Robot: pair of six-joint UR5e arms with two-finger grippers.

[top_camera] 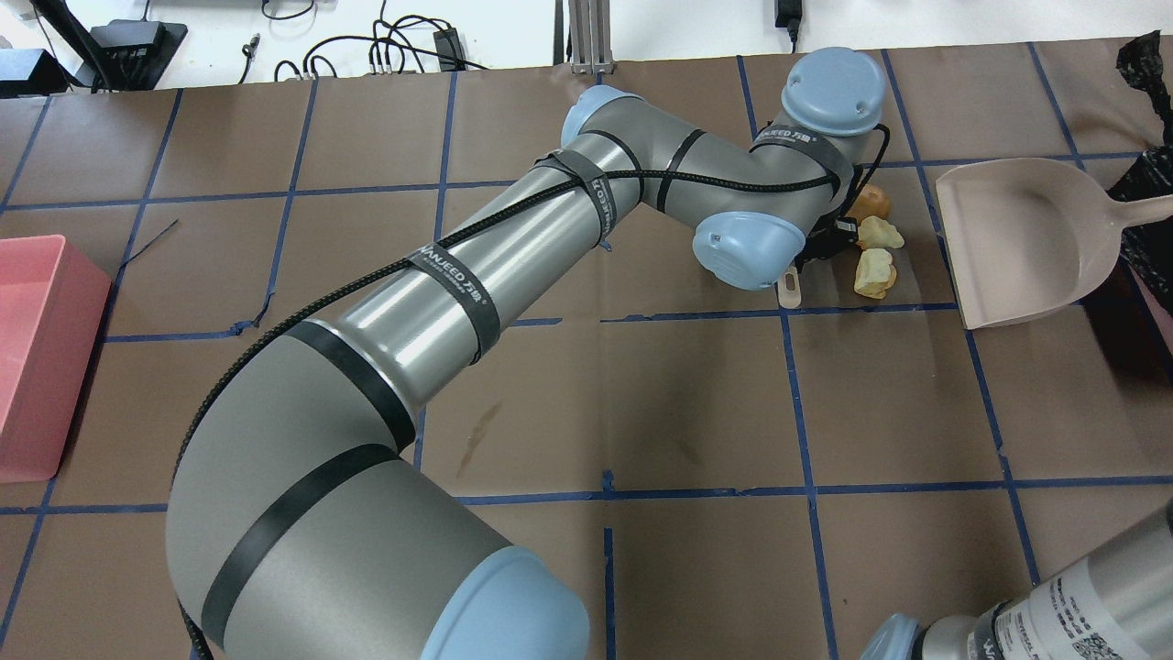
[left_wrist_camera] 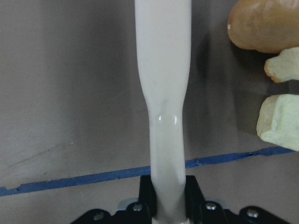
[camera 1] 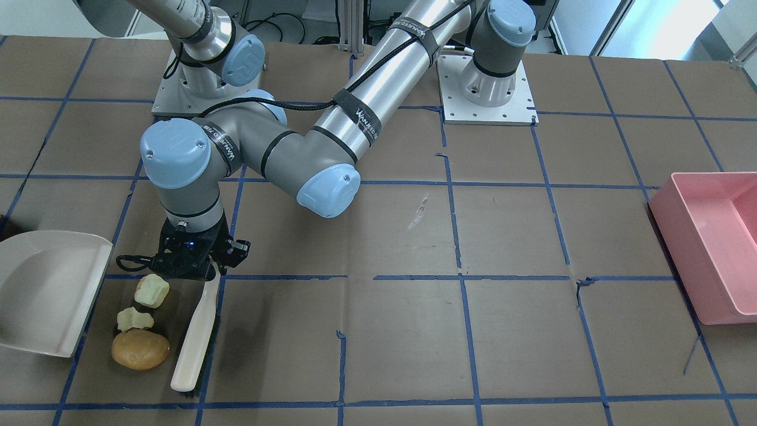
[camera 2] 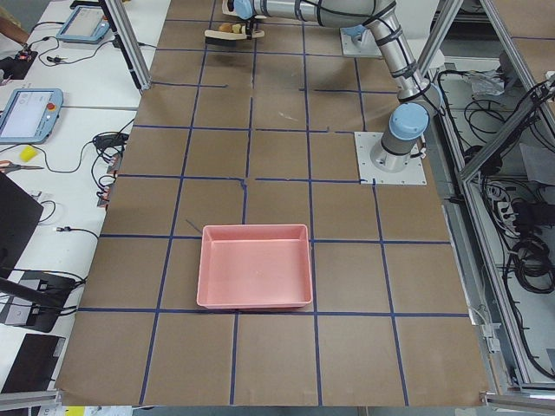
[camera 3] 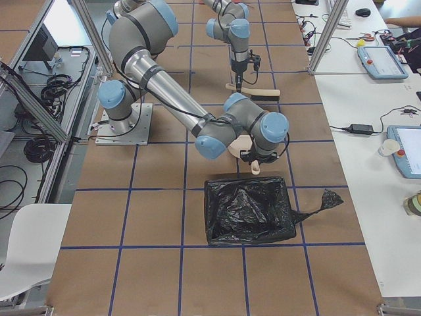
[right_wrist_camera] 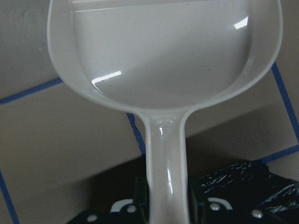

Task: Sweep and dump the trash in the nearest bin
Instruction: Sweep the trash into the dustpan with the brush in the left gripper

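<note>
left gripper (camera 1: 204, 267): jaws closed on the thin end of the brush (camera 1: 193, 334) handle, seen clearly in the left wrist view. the brush lies low along the table, head pointing away from the robot, dark bristles along its underside.

trash, all on the table in the overhead view's far right part, in a short row just right of the brush:
- potato (camera 1: 140, 349), golden-brown, farthest from the robot, beside the brush head with a small gap
- chunk (camera 1: 135, 319), pale yellow-green, touching or nearly touching the potato
- second chunk (camera 1: 152, 290), nearest the left gripper

dustpan (camera 1: 44, 290) sits right of the trash, open mouth toward it, apart from all three pieces. cannot tell if its lip touches the table.

right gripper (right_wrist_camera: 167, 196): jaws clamped on the dustpan handle, per the right wrist view.

black bin (camera 3: 248, 210), bag-lined, stands at the right end of the table, just beside the right gripper. pink bin (camera 1: 715, 236) is at the left end, well apart from the trash.
</note>
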